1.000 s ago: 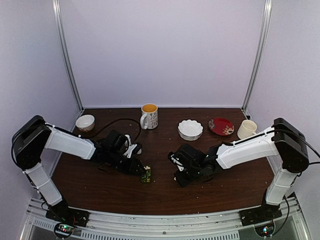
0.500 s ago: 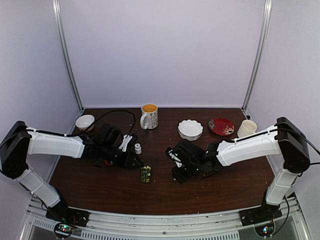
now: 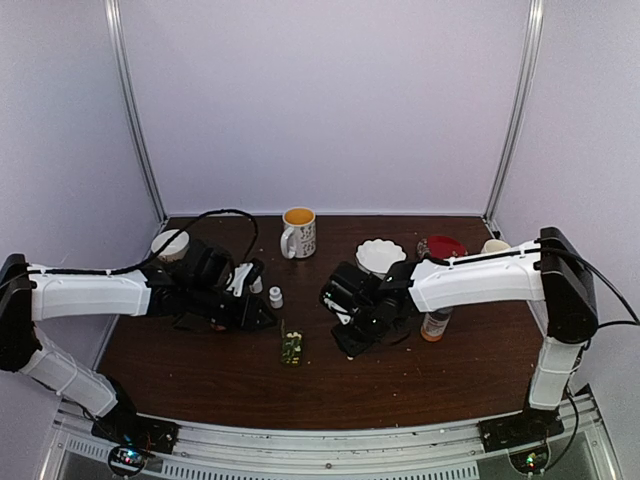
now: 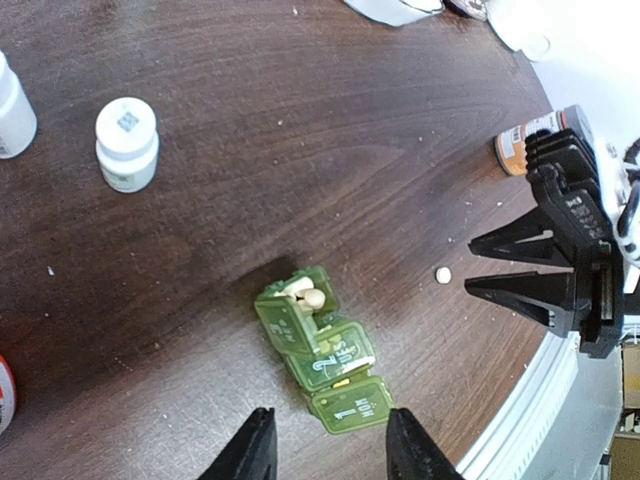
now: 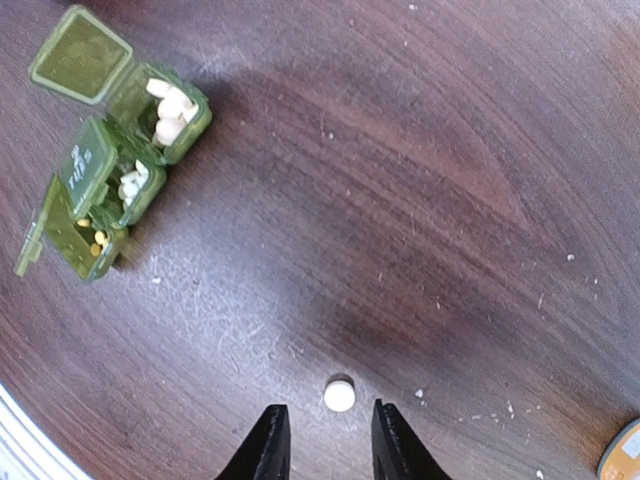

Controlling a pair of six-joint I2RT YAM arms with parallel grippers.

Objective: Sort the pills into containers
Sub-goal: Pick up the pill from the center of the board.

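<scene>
The green pill box lies on the dark table between the two arms, its three lids flipped up. White pills fill one compartment and small yellow ones another. My left gripper hovers open just short of the box, with nothing between its fingers. A single white pill lies loose on the table. My right gripper stands open right behind that pill without touching it. The left wrist view shows the same pill in front of the right gripper.
An orange bottle stands right of the right gripper. Two small white bottles stand behind the left gripper. Along the back are a small bowl, a mug, a white bowl and a red plate.
My left arm has drawn back to the left, away from the pill box. My right gripper has opened and shifted left, uncovering the orange bottle.
</scene>
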